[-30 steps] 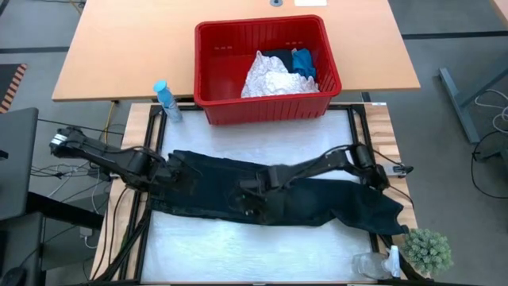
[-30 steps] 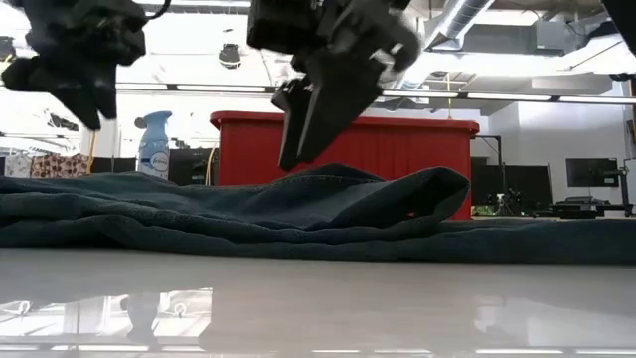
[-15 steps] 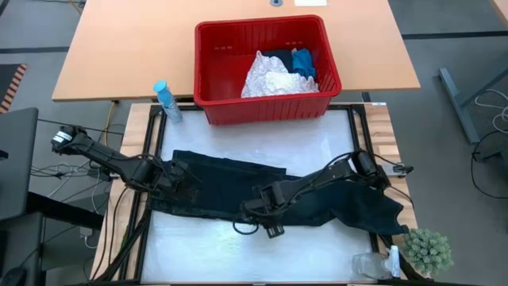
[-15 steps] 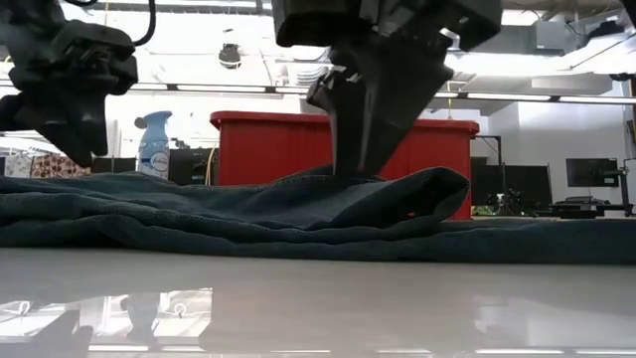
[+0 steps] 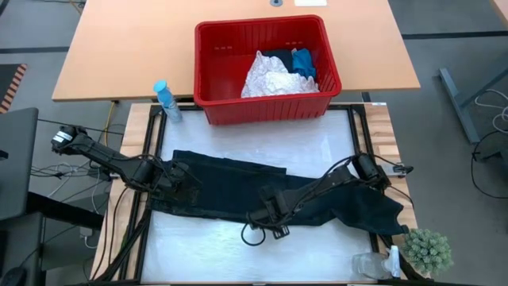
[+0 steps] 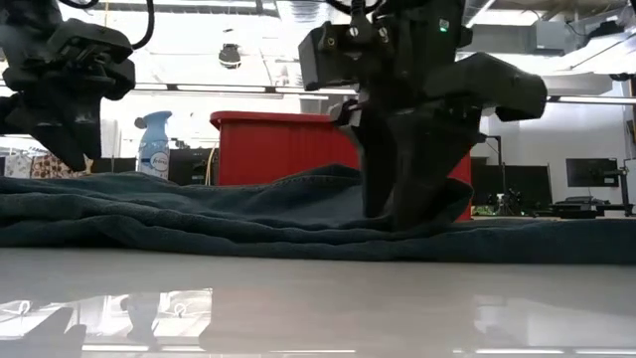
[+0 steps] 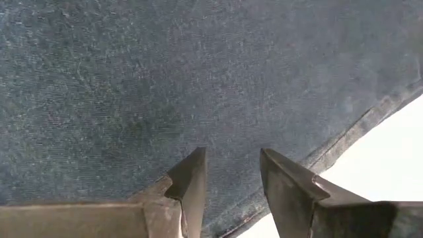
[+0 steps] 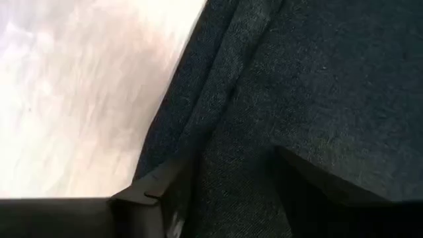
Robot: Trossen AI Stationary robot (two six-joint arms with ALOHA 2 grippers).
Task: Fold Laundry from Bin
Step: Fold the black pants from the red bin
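A large dark denim garment lies spread across the white table top, its length running left to right. My left gripper hovers open just above its left end, near a stitched hem. My right gripper points steeply down at the garment's near edge around mid-length, its fingers apart with a ridge of cloth between them. The red bin stands beyond the table's far edge and holds a white crinkled piece, a blue one and something black. My right gripper comes from above, pointing down, and its fingers are sunk into the garment's near edge at mid-length. A lengthwise fold of the denim lies between the two spread fingers, one finger standing at the cloth's border with the table. The garment rests flat on the table.
A blue spray bottle stands at the table's far left corner. A small green plant and a clear bottle sit at the near right corner. Bare white table runs along the near side of the garment.
My right gripper has moved toward the table's near edge and down, tipping steeper, until its fingers reached the garment's near edge. My left gripper has sunk a little toward the garment's left end and then kept still. The garment has stayed where it lay.
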